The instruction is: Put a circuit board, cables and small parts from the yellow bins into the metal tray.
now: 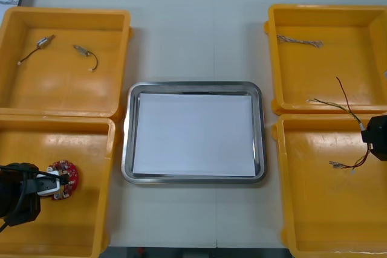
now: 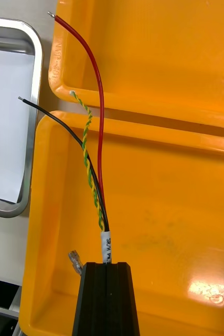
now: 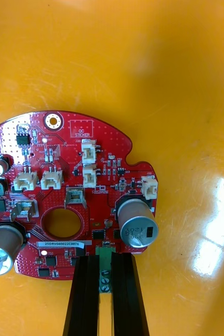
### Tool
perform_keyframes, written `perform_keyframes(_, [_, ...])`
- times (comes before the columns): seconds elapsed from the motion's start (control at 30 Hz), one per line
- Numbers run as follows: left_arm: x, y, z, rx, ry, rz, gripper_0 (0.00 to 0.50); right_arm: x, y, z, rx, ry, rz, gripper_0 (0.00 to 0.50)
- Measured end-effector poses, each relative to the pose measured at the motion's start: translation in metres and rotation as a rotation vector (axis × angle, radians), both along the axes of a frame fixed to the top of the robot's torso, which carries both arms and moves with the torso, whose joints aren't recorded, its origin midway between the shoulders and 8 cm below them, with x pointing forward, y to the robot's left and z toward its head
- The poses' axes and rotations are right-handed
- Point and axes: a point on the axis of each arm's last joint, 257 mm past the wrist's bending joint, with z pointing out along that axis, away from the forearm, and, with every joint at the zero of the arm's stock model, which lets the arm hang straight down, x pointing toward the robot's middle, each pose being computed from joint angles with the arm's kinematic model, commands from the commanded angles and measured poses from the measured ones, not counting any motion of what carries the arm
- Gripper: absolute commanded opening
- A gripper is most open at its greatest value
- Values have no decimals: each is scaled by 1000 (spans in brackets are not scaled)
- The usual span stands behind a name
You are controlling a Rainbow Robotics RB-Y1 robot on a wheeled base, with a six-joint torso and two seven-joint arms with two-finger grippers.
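Front view puts the left gripper (image 1: 53, 180), clamped on the circuit board (image 1: 66, 174) edge, left of the metal tray (image 1: 193, 86), and the right gripper (image 1: 366, 132), pinching a cable bundle (image 1: 338, 106), right of it.

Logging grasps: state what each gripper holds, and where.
Left gripper: red circuit board, by its green edge connector. Right gripper: cable bundle, at its white-labelled end.

Red circuit board (image 1: 68, 173), near-left bin (image 1: 66, 228); cables (image 2: 91, 181), near-right bin (image 1: 314, 209)
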Motion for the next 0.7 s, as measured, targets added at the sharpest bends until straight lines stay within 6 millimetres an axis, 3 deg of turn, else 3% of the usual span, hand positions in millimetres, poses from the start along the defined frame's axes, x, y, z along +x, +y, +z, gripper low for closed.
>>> perform_keyframes(0.3, [1, -4, 3, -28, -1, 4, 0, 0, 0, 0, 0, 0, 0, 0])
perform_keyframes(0.7, [-5, 12, 35, -94, 45, 59, 0, 0, 0, 0, 0, 0, 0, 0])
